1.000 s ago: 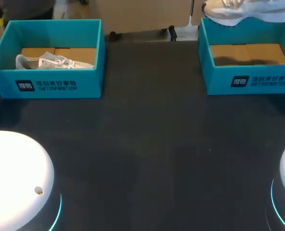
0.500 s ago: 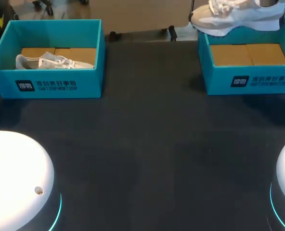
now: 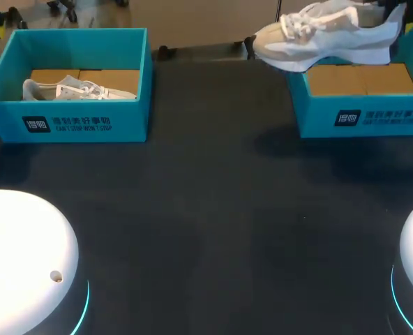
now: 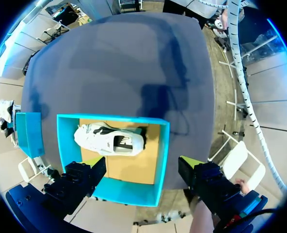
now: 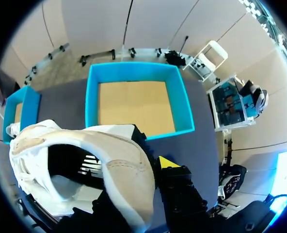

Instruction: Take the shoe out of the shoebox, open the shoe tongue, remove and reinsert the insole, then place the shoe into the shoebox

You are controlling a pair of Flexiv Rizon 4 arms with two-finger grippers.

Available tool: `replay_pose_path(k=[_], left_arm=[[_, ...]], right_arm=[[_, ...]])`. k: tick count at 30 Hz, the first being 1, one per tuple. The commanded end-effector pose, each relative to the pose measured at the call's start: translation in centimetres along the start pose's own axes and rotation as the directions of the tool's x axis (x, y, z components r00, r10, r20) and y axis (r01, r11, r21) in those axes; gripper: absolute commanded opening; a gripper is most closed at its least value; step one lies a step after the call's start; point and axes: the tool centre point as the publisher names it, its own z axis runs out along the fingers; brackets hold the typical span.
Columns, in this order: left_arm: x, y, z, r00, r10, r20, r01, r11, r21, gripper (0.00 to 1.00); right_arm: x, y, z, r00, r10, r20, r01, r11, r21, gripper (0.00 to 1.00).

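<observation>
Black table (image 3: 213,230) nearest, then two teal shoeboxes along the far side. The left shoebox (image 3: 74,122) has a pale sneaker (image 3: 74,89) lying inside, and the left claw (image 4: 141,170) hangs right above it, fingers spread wide, touching nothing. The white shoe (image 3: 318,38) is up in the air over the right shoebox (image 3: 363,115), toe poking past its left wall, with the right claw (image 5: 146,165) pinching the heel collar.

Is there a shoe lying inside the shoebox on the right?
No, the right shoebox shows only its bare cardboard floor, while the white sneaker hangs in the air over its left wall.
</observation>
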Motion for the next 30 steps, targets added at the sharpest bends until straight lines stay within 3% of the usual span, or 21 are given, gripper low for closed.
replay_pose_path(k=[1, 13, 30], left_arm=[[0.0, -0.1, 0.0, 1.0, 0.0, -0.003, 0.0, 1.0, -0.002, 1.0], [0.0, -0.1, 0.0, 1.0, 0.0, -0.003, 0.0, 1.0, -0.002, 1.0], [0.0, -0.1, 0.0, 1.0, 0.0, -0.003, 0.0, 1.0, -0.002, 1.0]], right_arm=[[0.9, -2.5, -1.6, 1.0, 0.016, 0.012, -0.016, 0.999, -0.033, 0.0], [5.0, -7.6, -4.0, 1.0, 0.031, 0.005, -0.031, 1.0, 0.001, 0.0], [5.3, -7.9, -4.2, 0.999, 0.04, 0.0, -0.04, 0.999, 0.001, 0.0]])
